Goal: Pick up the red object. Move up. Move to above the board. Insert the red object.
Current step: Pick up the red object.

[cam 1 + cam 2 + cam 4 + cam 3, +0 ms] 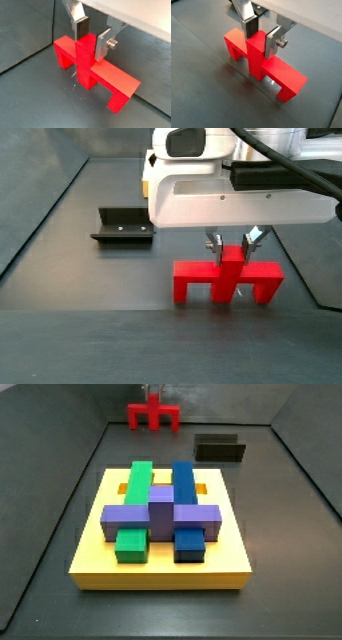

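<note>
The red object (113,80) stands on the dark floor, legs down and stem up. It also shows in the other wrist view (284,75) and in both side views (155,414) (227,280). My gripper (91,46) (261,45) (231,253) is right above it. Its fingers sit tight on either side of the top of the stem, shut on it. The piece still rests on the floor. The yellow board (94,534) with green, blue and purple blocks lies well away from the piece, towards the camera in a side view. The gripper's fingers show at the top of that view.
The dark fixture (221,449) (123,225) stands on the floor between the red piece and the board, off to one side. Grey walls slope up around the floor on both sides.
</note>
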